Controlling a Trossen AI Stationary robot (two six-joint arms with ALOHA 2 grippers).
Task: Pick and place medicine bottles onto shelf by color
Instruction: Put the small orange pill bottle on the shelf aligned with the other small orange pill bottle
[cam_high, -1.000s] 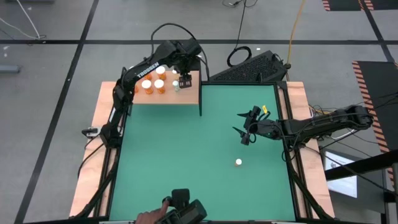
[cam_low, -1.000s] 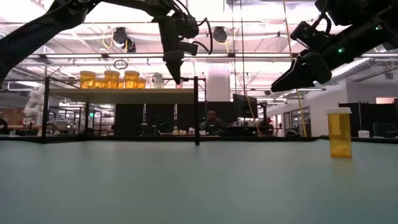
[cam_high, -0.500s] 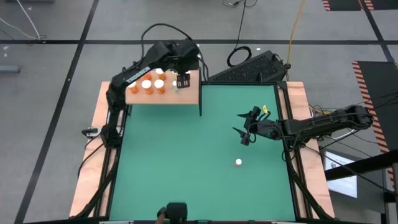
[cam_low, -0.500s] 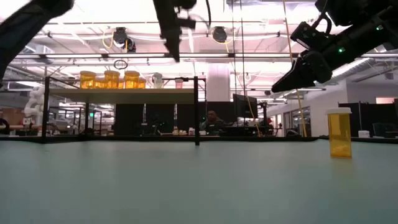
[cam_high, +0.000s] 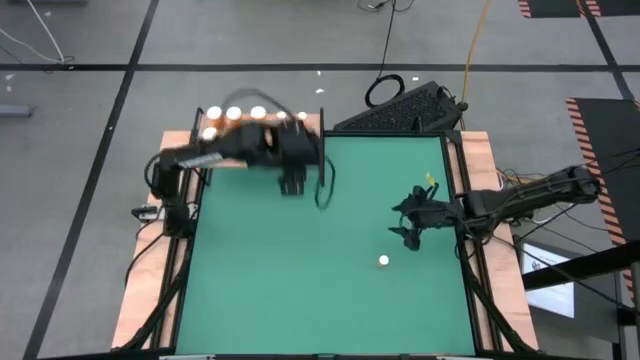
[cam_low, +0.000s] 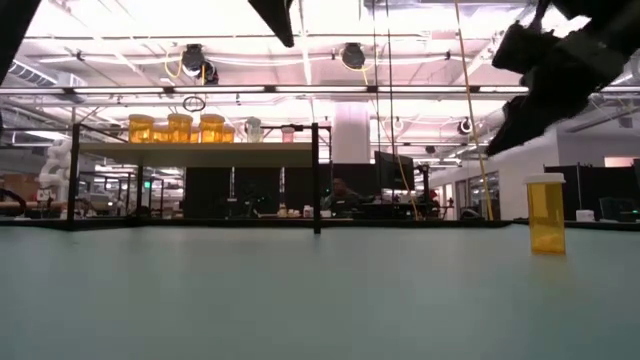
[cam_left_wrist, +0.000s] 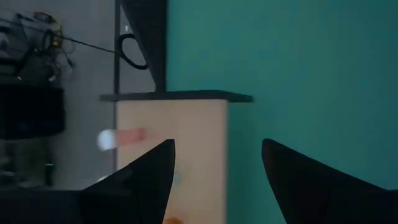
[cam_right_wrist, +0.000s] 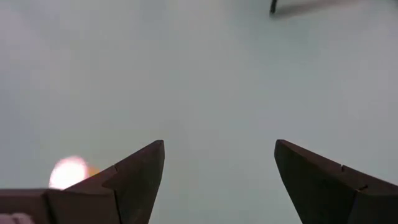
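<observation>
The wooden shelf (cam_high: 312, 130) stands at the mat's far left corner. Several orange bottles with white caps (cam_high: 235, 112) and small bottles (cam_high: 283, 117) stand on it; they also show in the low view (cam_low: 180, 127). One orange bottle (cam_high: 383, 261) stands upright alone on the green mat (cam_low: 545, 213). My left gripper (cam_high: 292, 185) hangs open and empty, high over the mat just near of the shelf. My right gripper (cam_high: 408, 228) is open and empty above the mat, a little far and right of the lone bottle, whose cap shows in the right wrist view (cam_right_wrist: 71, 171).
Thin black posts (cam_low: 316, 175) frame the shelf, one at its right near corner. A black keyboard (cam_high: 400, 110) lies beyond the mat's far edge. The green mat (cam_high: 300, 280) is open between the two arms.
My left gripper has risen from the shelf's right end, where a small bottle now stands uncovered, and has swung toward the near edge, out over the mat. My right gripper has moved toward the near edge, closer to the lone orange bottle.
</observation>
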